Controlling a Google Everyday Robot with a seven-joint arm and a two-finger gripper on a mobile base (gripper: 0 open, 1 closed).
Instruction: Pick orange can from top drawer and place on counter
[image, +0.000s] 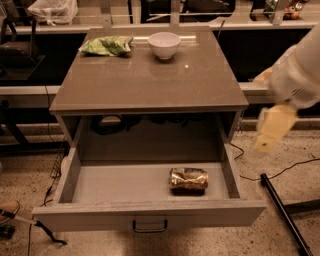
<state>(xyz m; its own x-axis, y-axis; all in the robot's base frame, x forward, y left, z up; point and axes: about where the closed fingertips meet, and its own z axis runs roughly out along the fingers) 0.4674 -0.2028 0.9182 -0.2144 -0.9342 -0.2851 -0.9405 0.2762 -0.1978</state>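
Green bag (106, 45): it lies at the far left of the counter. It is not my target, so I leave it alone.
White bowl (164, 44): it stands upright just right of the bag, at the far edge.
Counter (150, 85): the near half, in front of the bag and bowl, looks to me like the best spot to set the can down.
Top drawer (150, 214): it is pulled out toward me, with its handle (149, 226) at the centre of the front panel.
Orange can (188, 179): it lies on its side on the drawer floor, right of centre and near the front panel, apart from the right wall.
Gripper (272, 129): it hangs right of the cabinet, outside the drawer, higher than the can and well apart from it. I cannot tell whether it is apart or together.
Step in hand: the reach, as I judge it; nothing is grasped yet.
Doing it well: I would bring the gripper left over the drawer's right wall and keep it nearer than the counter's overhang. Then I would come straight down and take the can across its short side. The skin looks crumpled, so I would squeeze gently.
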